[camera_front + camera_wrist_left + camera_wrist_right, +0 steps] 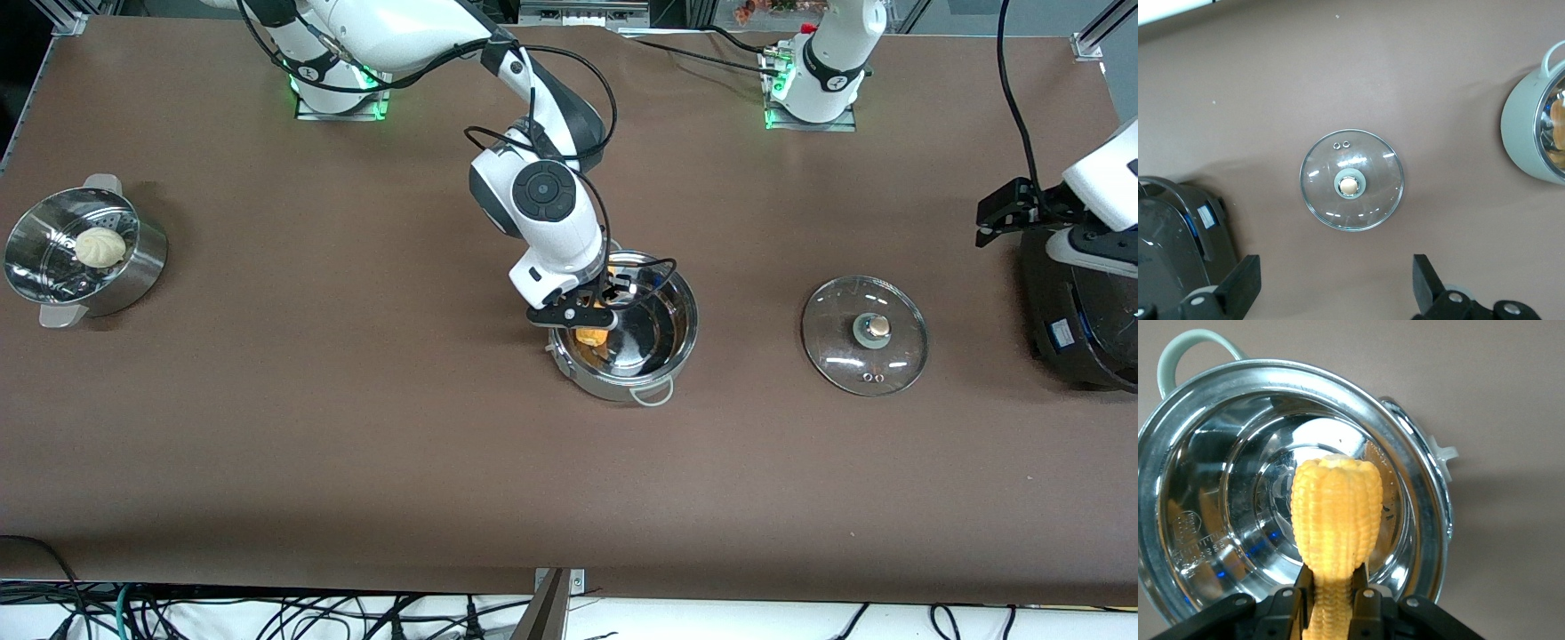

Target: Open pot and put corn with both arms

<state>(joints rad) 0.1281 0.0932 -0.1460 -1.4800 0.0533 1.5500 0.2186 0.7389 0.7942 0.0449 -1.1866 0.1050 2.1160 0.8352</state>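
The open pot [633, 331] sat mid-table, its glass lid [864, 334] lying flat beside it toward the left arm's end. Over the pot, the right gripper [582, 318] clamped the corn [1335, 513] between its fingers. The left gripper [1331, 287] hung over the lid, jaws spread wide and empty.

I see a yellow ribbed corn cob [1335, 513] over the shiny silver round steel pot [662, 360], its clear glass lid [864, 335] on brown table [356, 444].
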